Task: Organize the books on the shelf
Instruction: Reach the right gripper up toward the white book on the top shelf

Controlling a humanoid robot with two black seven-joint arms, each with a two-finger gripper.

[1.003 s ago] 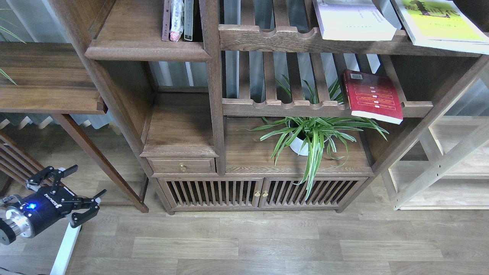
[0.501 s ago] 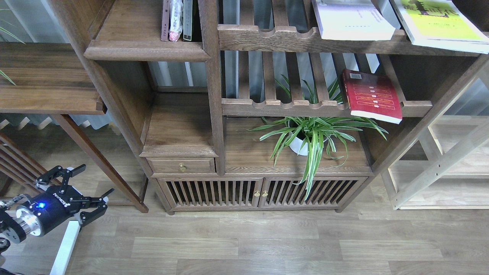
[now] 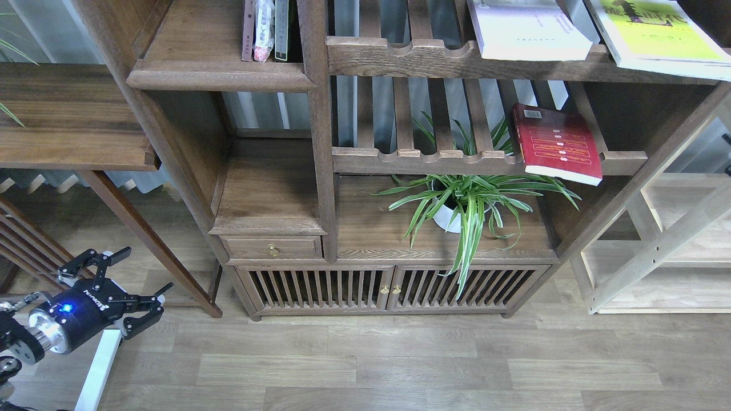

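Left gripper [image 3: 145, 275], low at the lower left above the floor [image 3: 400, 365], jaws spread wide and holding nothing; right gripper's fingertips just in view at the right edge. The red book [image 3: 557, 144] overhung the front rail of the lower slatted rack [image 3: 434, 160], so a clumsy nudge would likely have tipped it onto the spider plant [image 3: 468, 200] beneath. The white book [image 3: 528, 31] and the yellow-green book [image 3: 657, 37] lay flat on the upper rack, likewise projecting past its edge. All three lay far up and right of the gripper; the shelf [image 3: 220, 74], bearing upright volumes [image 3: 265, 28], stood well above it.
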